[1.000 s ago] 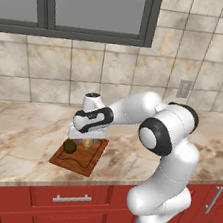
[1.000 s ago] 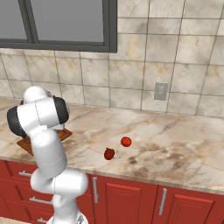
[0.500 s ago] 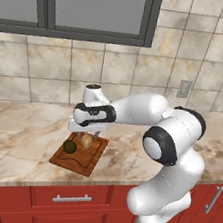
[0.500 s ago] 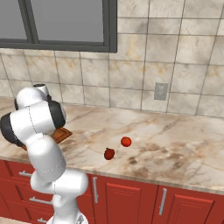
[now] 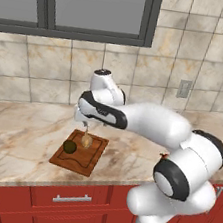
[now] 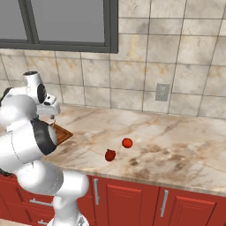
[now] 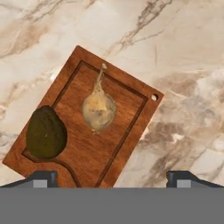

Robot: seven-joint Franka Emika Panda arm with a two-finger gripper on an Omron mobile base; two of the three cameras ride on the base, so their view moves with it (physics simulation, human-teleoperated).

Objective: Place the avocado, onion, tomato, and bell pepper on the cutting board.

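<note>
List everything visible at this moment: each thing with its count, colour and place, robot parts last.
cutting board: 1, reddish-brown, on the counter below the tool.
avocado: 1, dark olive-green, on the board near one corner.
onion: 1, pale tan, on the board beside the avocado.
red vegetables: 2, one brighter, one darker, on the counter apart from the board.
counter: 1, beige marble, above red cabinets.
wall outlet: 1, grey, on the tiled wall.
window: 1, dark-framed, above the counter.
tool: 1, open, above the board.
</note>
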